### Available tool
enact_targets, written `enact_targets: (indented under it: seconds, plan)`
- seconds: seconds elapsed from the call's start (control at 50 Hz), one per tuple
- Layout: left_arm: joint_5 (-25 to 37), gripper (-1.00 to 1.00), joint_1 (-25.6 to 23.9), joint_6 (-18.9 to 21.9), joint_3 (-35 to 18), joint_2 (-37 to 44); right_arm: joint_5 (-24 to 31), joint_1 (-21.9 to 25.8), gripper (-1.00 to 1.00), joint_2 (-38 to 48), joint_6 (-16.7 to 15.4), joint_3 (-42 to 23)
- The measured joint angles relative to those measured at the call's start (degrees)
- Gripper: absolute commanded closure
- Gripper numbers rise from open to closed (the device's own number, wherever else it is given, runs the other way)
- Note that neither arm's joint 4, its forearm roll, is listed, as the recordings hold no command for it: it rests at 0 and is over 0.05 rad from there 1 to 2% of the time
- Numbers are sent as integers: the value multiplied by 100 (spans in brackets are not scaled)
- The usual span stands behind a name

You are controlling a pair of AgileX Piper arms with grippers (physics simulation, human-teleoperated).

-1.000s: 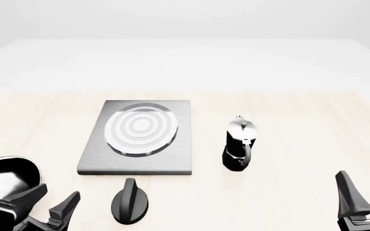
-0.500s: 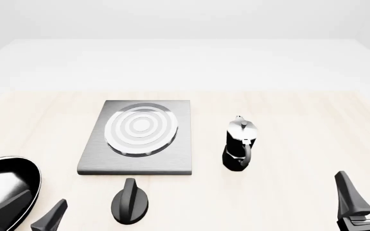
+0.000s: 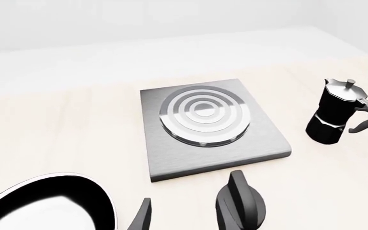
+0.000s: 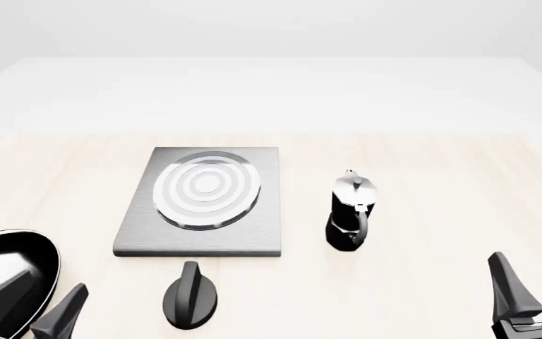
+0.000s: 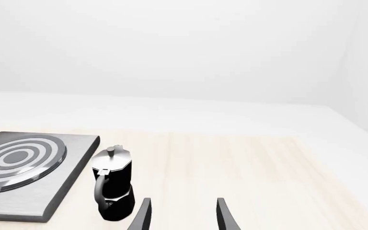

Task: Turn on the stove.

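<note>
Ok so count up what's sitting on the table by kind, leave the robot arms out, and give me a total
Stove slab with burner: 1
Stove knob: 1
Moka pot: 1
Frying pan: 1
Total: 4

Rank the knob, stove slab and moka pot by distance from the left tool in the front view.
1. Knob: just right of the left tool, near the table's front edge.
2. Stove slab: beyond the knob, farther back.
3. Moka pot: farthest, right of the slab.
</note>
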Motion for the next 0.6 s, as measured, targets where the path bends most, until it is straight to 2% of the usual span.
enact_targets:
  seconds: [0.24, 0.6]
  plan:
    - [172, -100, 133, 9, -294, -10, 8, 19, -100, 11, -49, 3]
    - [900, -100, 612, 196, -1267, -14, -12, 55, -100, 62, -127, 5]
